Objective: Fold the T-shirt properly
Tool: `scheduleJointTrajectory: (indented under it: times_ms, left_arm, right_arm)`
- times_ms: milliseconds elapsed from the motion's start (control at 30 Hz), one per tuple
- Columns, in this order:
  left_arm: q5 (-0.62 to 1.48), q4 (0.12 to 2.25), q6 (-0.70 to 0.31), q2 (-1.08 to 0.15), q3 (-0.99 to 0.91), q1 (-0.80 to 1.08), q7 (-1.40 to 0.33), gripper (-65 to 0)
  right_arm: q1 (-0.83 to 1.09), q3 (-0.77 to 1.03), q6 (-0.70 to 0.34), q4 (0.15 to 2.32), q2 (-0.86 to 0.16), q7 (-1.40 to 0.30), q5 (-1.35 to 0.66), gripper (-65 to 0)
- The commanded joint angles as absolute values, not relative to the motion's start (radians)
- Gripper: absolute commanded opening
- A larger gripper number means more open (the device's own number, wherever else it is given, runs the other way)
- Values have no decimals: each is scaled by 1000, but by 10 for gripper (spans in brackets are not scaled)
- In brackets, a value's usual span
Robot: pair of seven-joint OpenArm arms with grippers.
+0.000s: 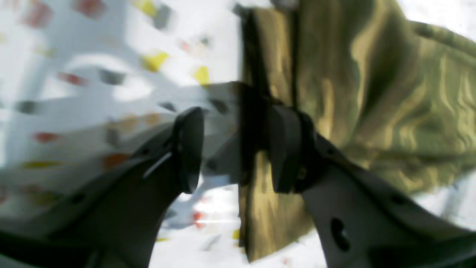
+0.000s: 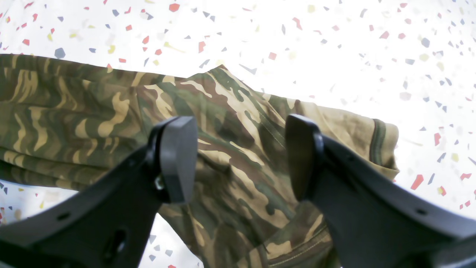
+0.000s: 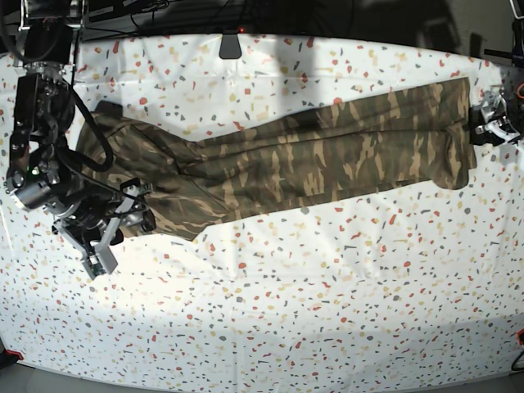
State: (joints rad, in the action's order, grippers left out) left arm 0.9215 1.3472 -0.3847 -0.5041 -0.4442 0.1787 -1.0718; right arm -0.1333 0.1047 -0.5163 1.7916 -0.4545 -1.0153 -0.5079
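From where I stand the T-shirt [image 3: 311,155] is the thing to steer by: it lies stretched in a long band across the far half of the speckled table [image 3: 270,319], folded or bunched lengthwise, with its wider, rumpled end at the left and a squarer end at the right.

At that left end hangs the right gripper [image 3: 108,232], poised just over the near corner of the cloth where a sleeve spreads out. Its wrist view shows the two black fingers [image 2: 178,158] spread wide with nothing between them, the sleeve and its stitched hem lying loose below. I'd judge it is placed there to take hold of that corner, though it has not closed on anything.

Along the middle the shirt is creased in soft ridges, olive and brown with tan streaks, and it does not lie flat (the near edge looks doubled under itself).

At the right end the left gripper [image 3: 491,123] hangs above the shirt's edge, at the border of the base view. Its own camera is blurred, but one pad [image 1: 284,149] appears poised above a strip of the camouflage cloth while the other finger [image 1: 189,149] stands apart from it; so the cloth is not pinched yet. The fabric there lies on the table, and I'd judge this arm is about to take hold of the end so the garment can be straightened before the next fold.
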Motion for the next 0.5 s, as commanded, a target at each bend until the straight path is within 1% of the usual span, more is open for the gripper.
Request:
scheduleJointTrajectory:
  times_ms: [0,100,200,267,467]
  left_arm:
    - [994,1328,-417,-524,-452,166,-1084,-371]
    - [1155,1232,-487,-524,-452,160,-1119,-371]
    - [1246,1170,-537,-524,-452,160,-1128,-371]
    - [1268,1153,-560,-525,-452,160,-1126,-371]
    - [1269,1153,-570,-530,-452,160,-1095,-371]
  right_arm:
    - [-155,112,-519,1809,-468,-995,-518,-281]
    - [-155,112,-523,1809,-468,-1000,-522,-281]
    - [-155,112,-523,1809,-468,-1015,-532,-281]
    - [-155,112,-524,1809,-468,-1025,-532,-281]
    - [-154,112,-523,1809,-468,-1031,-532,-281]
